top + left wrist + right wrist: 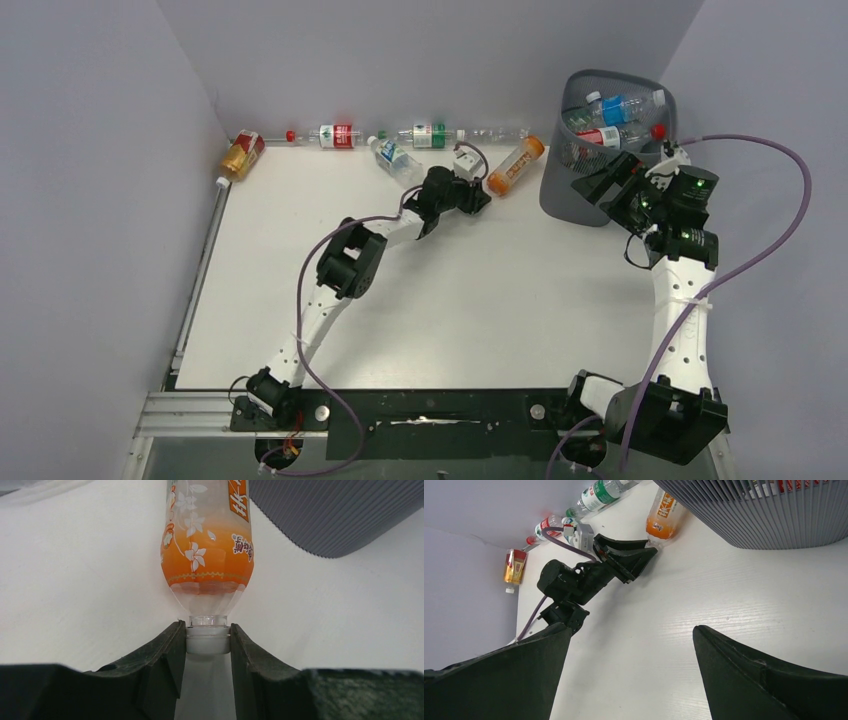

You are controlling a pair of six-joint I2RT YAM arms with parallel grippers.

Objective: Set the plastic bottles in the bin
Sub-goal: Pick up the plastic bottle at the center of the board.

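Note:
An orange bottle (pixel 515 165) with a white cap lies on the white table just left of the bin (pixel 560 195). My left gripper (pixel 207 640) is shut on the cap of this orange bottle (pixel 207 545), with its body pointing away from the fingers. The dark grey mesh bin (pixel 340 515) stands just to the right of it and holds several bottles (pixel 612 110). My right gripper (pixel 631 628) hangs open and empty over the table beside the bin (pixel 764 515), at the bin's front right in the top view (pixel 608 190). From there I see the left gripper (pixel 649 550) on the orange bottle (pixel 664 515).
More bottles lie along the back wall: an amber one (pixel 241 156) at the left corner, a red-labelled one (pixel 335 135), a blue-labelled one (pixel 397 160), a green-labelled one (pixel 430 135) and a clear one (pixel 500 132). Grey walls close in the left, back and right sides.

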